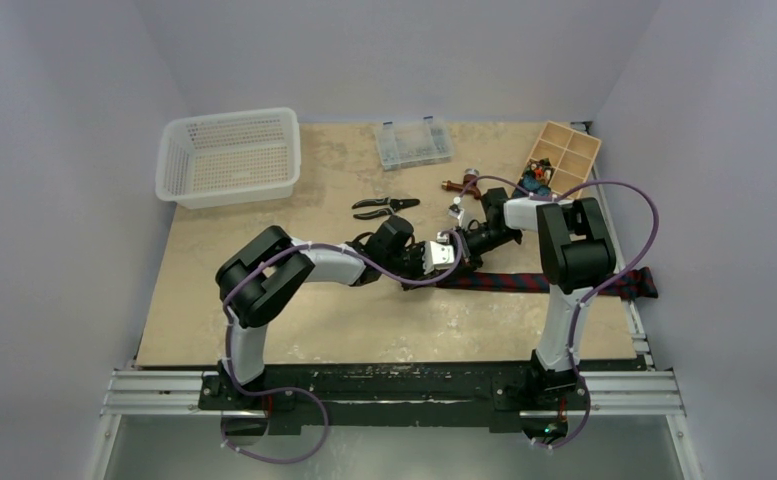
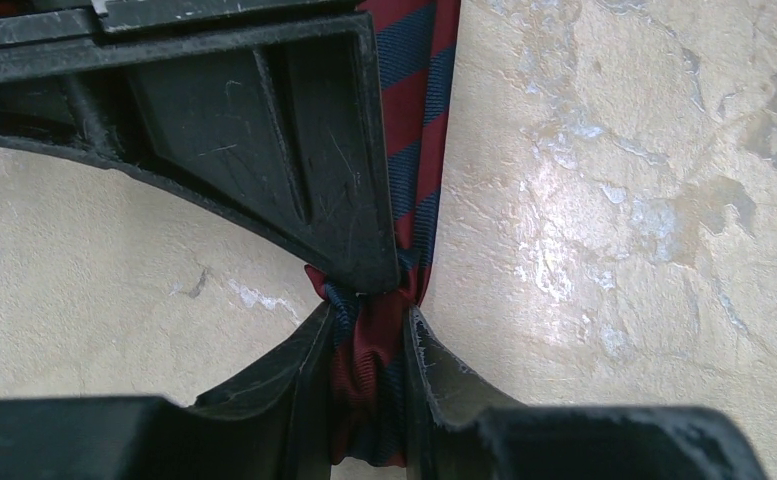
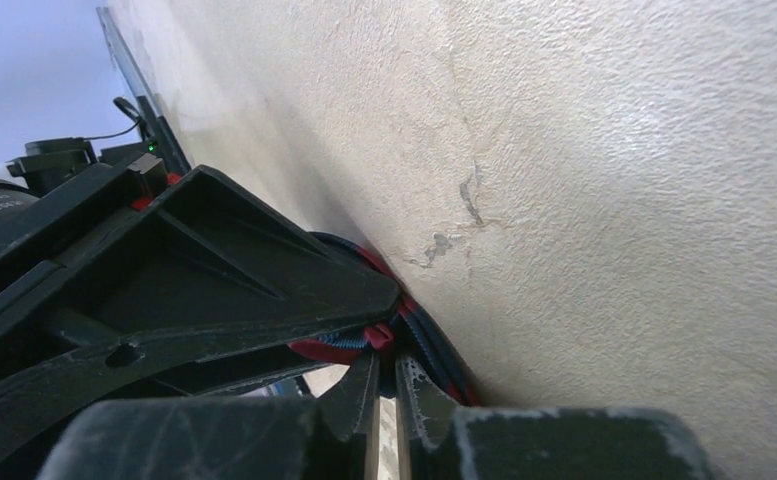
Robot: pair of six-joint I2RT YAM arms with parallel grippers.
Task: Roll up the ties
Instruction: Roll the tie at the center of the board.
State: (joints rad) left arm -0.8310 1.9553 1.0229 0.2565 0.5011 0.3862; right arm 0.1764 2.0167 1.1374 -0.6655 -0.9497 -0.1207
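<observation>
A navy-and-dark-red striped fabric necktie (image 1: 554,282) is laid flat on the beige bench (image 1: 364,320), from its centre toward 3 o'clock. The bunched centre end is clenched in the left claw (image 2: 369,322). The right claw (image 3: 385,362) is pressed against the same end, jaws nearly together; whether it grips cannot be told.

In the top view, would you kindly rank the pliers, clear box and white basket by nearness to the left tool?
1. Pliers, just behind the left tool.
2. Clear box, farther back, centre.
3. White basket, far-left corner.
</observation>
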